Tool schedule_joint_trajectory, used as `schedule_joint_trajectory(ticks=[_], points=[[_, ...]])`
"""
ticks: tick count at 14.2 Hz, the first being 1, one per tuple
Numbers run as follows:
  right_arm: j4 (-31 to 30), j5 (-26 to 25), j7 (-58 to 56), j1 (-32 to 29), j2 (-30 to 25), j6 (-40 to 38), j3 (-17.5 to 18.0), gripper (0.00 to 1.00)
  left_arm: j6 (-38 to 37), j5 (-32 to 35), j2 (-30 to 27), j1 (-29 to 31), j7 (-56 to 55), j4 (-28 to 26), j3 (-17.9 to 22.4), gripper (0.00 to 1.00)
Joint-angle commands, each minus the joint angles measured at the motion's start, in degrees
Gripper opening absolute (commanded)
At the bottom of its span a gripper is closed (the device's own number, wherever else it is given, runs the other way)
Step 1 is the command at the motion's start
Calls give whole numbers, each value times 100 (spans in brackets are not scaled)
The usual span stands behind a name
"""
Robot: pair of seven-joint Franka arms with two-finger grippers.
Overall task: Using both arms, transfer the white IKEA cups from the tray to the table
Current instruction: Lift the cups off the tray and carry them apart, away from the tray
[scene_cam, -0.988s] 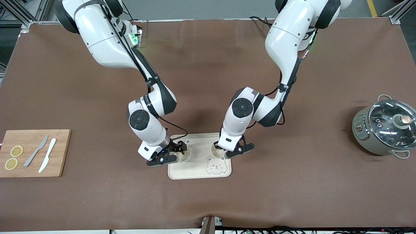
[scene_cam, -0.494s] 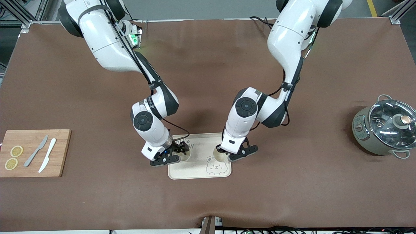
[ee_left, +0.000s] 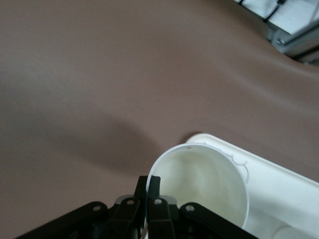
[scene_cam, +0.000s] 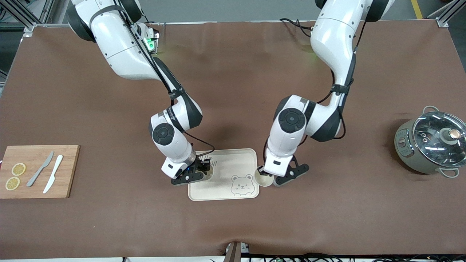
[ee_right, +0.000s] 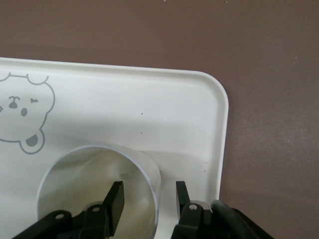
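Note:
A cream bear tray (scene_cam: 222,160) lies mid-table. One white cup (scene_cam: 208,176) stands on its corner toward the right arm's end. My right gripper (scene_cam: 202,170) is open over that cup. In the right wrist view the right gripper (ee_right: 149,191) straddles the cup (ee_right: 94,184) wall, one finger inside and one outside. My left gripper (scene_cam: 271,177) is shut on the rim of the second white cup (scene_cam: 263,180), just off the tray's edge toward the left arm's end. In the left wrist view the left gripper (ee_left: 148,181) pinches the cup (ee_left: 199,191) wall beside the tray (ee_left: 284,184).
A wooden cutting board (scene_cam: 38,171) with two knives and lemon slices lies toward the right arm's end. A grey-green pot with glass lid (scene_cam: 431,145) stands toward the left arm's end. The brown table cover (scene_cam: 327,218) is wrinkled near the front edge.
My left gripper carried its cup off the tray toward the left arm's end. My right gripper shifted slightly along the tray and stays at its cup.

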Motion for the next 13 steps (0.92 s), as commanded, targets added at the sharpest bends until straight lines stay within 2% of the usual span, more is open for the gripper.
schedule_joint_trajectory(ticks=[1,2,4,8,12,13], points=[[179,44,115,80,117,20,-39,20,-98,154,-119,-27,-131,-131,249,0],[179,26,220,89,117,20,-39,9,-159,172,-119,-27,-122,-131,328,0],[179,26,256,89,117,11,-39,0,-405,303,-119,-27,-96,-131,504,0],[179,44,273,89,108,11,-30,0,-467,496,-102,236,44,-157,584,0],[187,105,265,80,-93,-94,-13,0,-739,532,-110,579,834,-184,584,0],[187,105,273,54,-181,-321,5,0,-801,515,-119,693,1054,-184,575,0]])
